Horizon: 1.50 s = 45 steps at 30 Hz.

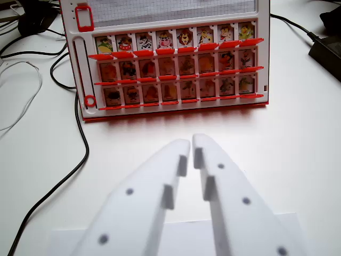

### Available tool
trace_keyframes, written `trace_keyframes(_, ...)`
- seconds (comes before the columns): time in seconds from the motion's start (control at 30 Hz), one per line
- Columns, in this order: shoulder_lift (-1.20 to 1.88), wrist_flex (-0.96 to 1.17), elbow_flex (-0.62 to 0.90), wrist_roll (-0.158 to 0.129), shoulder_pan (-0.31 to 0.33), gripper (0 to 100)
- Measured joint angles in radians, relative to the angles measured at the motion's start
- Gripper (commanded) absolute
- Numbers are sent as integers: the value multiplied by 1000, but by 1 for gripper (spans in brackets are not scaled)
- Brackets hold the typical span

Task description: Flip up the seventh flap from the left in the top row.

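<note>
**My gripper waits short of the flap board**

My white plastic gripper [191, 143] hangs over the white table [298, 138] with its two fingers drawn nearly together, only a thin slit between the tips, and nothing held between them. It points toward the far edge of the table, where the red-and-white plastic game board [173, 58] with three rows of picture flaps stands, well apart from my fingertips.

The seventh flap from the left in the top row [226, 33] shows a small cartoon picture above its red hinge bar; it sits second from the wrist view's right end of that row. All the top-row pictures look bright, while the two lower rows look dimmer and orange-tinted. I cannot tell from here how far any flap is tilted.

A black cable [80, 128] curves across the table at the wrist view's left, beside the board's left edge. A flat white sheet [287, 226] lies under my fingers at the near edge.
</note>
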Motion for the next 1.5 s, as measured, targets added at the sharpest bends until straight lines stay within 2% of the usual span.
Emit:
trace_keyframes(0.23, 0, 0, 0, 0, 2, 0)
trace_keyframes(0.4, 0, -23, 0, 0, 38, 0)
trace_keyframes(0.63, -48, -67, 0, -15, 75, 0)
trace_keyframes(0.93, -371, -186, -109, -18, 138, 0)
trace_keyframes(1.13, -594, -304, -137, -52, 196, 0)
trace_keyframes(1.5, -999, -511, -195, -75, 235, 0)
